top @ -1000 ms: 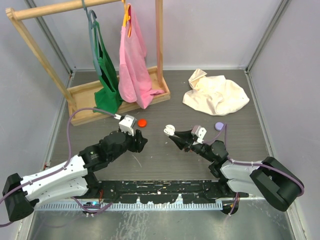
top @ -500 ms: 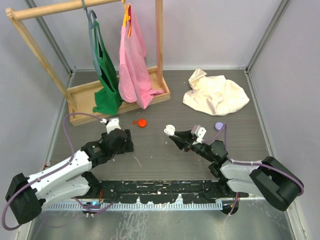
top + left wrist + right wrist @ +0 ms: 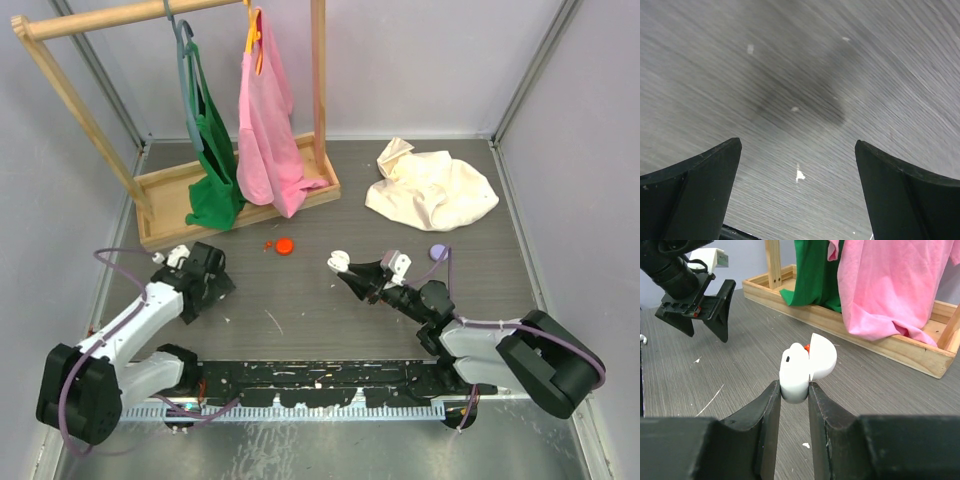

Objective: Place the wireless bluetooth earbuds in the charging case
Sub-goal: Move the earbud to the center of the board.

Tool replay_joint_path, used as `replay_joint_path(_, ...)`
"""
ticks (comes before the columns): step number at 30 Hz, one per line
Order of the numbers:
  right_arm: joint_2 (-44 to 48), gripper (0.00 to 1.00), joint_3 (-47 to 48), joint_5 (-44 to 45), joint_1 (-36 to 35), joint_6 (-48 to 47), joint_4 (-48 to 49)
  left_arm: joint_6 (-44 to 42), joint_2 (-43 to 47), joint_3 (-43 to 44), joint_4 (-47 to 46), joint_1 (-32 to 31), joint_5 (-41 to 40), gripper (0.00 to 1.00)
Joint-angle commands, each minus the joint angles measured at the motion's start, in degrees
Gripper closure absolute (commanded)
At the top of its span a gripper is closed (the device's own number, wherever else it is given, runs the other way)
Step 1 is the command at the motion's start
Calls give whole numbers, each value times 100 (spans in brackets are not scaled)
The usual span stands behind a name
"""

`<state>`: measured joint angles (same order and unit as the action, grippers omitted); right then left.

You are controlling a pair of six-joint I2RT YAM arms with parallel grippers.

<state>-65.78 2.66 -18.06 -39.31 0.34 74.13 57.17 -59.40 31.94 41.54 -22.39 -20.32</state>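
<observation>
Right tool (image 3: 793,387) was clamped narrow on the base of the white case (image 3: 807,365), held off the counter (image 3: 300,300) with the lid hinged open. Left tool (image 3: 797,145) was spread wide and empty, only bare counter under it. One tiny red earbud (image 3: 267,244) lay on the counter just beside the red disc (image 3: 285,245), well apart from both tools. A red speck showed in the lid gap in the right wrist view; couldn't tell if it sat in the case or was the disc behind it.

Risks:
- The earbud is tiny and touching-close to the disc, so a pinch could grab or knock the disc instead.
- The earbud could skid away under a finger and roll toward the wooden rack (image 3: 240,190).
- The grip is low on a rounded case, so pushing an earbud in could twist it or snap the lid shut.

Versus 1 s earlier: the left arm had pulled back from mid-counter beside the disc to the far left by the rack base. The red earbud was now visible. The right tool and case hadn't moved.
</observation>
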Motion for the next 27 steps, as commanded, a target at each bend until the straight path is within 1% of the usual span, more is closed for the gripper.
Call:
replay_joint_path(1, -111, 92, 121, -20, -25, 105, 473, 334, -72, 168, 425, 772, 141, 1)
replay_joint_path(3, -178, 92, 121, -22, -33, 122, 524, 494, -163, 208, 627, 1085, 92, 1)
replay_joint_path(6, -244, 92, 128, -43, -26, 165, 598, 874, -302, 374, 1262, 1485, -178, 2)
replay_joint_path(8, -300, 92, 130, -60, -25, 202, 639, 995, -330, 522, 1655, 1596, -441, 2)
replay_joint_path(12, -433, 92, 138, -124, -30, 304, 802, 1375, -277, 759, 2452, 1658, -1251, 2)
replay_joint_path(13, -475, 92, 137, -139, -32, 340, 851, 1444, -263, 768, 2564, 1697, -1322, 2)
replay_joint_path(16, -588, 92, 133, -207, -29, 447, 1006, 1738, -213, 782, 2700, 1934, -1114, 2)
replay_joint_path(22, -780, 92, 164, -322, -29, 610, 1214, 2422, -451, 800, 2998, 2356, -1323, 2)
replay_joint_path(27, -831, 92, 152, -347, -29, 665, 1297, 2826, -663, 615, 2998, 2949, -1091, 2)
